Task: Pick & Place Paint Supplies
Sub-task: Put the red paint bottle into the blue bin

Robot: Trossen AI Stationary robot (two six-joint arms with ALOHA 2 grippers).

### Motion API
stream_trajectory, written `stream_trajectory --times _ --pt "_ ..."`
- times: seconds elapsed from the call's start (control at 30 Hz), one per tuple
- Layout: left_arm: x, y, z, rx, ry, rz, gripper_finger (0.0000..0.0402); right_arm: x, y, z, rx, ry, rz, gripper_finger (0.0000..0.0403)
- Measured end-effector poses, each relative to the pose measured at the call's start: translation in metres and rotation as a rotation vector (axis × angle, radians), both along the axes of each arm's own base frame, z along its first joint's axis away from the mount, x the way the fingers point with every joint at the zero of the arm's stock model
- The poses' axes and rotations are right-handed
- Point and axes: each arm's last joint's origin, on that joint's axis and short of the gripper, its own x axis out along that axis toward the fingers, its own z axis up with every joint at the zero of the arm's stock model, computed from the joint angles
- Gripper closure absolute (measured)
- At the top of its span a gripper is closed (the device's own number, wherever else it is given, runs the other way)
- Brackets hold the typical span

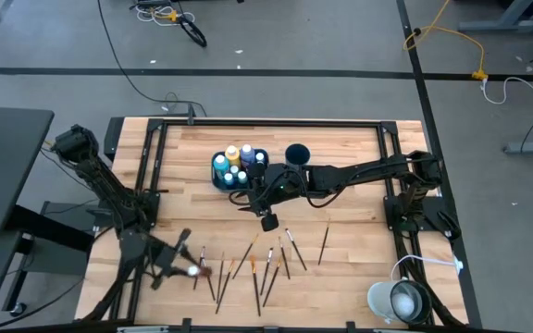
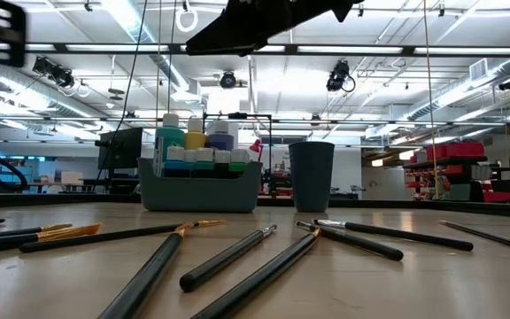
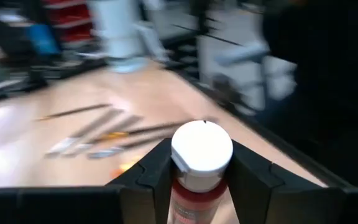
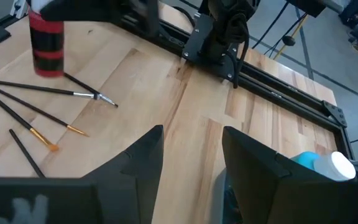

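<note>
**Red bottle in my left grip**

While the teal tray (image 1: 218, 176) of paint bottles (image 1: 240, 163) sits mid-table overhead, my left wrist view shows my left gripper (image 3: 197, 177) clamping the red paint bottle (image 3: 201, 163); my right gripper (image 4: 191, 155) gapes empty beside brushes (image 4: 48, 90).

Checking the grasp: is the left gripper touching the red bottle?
Touching. Left wrist view: the left gripper fingers press both sides of the red bottle under its cap.

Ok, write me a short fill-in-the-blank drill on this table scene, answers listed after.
1. The left gripper is closed on a red paint bottle with a ____ cap.
2. The right gripper holds ____.
3. The dark blue cup stands beside the teal ____ of bottles.
4. Loose paintbrushes lie on the ____.

Answers: white; nothing; tray; table
</note>
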Motion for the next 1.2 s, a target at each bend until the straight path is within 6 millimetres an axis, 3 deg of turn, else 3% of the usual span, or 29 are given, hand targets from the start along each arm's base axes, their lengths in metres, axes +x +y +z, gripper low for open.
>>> stream_trajectory --times 0.13,0.43,0.67,1.0,1.2 --pt "0.021 0.015 0.007 -0.026 -0.023 0.204 0.0276 0.000 -0.001 -0.001 -0.006 0.007 -0.041 0.0234" --pt "0.057 0.053 0.020 -0.055 -0.054 0.465 0.0270 -0.014 -0.008 -0.006 -0.062 0.162 -0.252 0.0235" --pt "0.070 0.083 0.017 -0.089 -0.030 0.637 0.0275 -0.034 -0.017 -0.030 0.000 0.286 -0.318 0.0259" --pt "0.081 0.123 0.018 -0.121 -0.034 0.758 0.0276 -0.055 -0.019 -0.073 0.012 0.229 -0.321 0.0271" --pt "0.083 0.138 0.017 -0.159 -0.015 0.783 0.0268 -0.055 -0.025 -0.075 0.014 0.221 -0.336 0.0271"
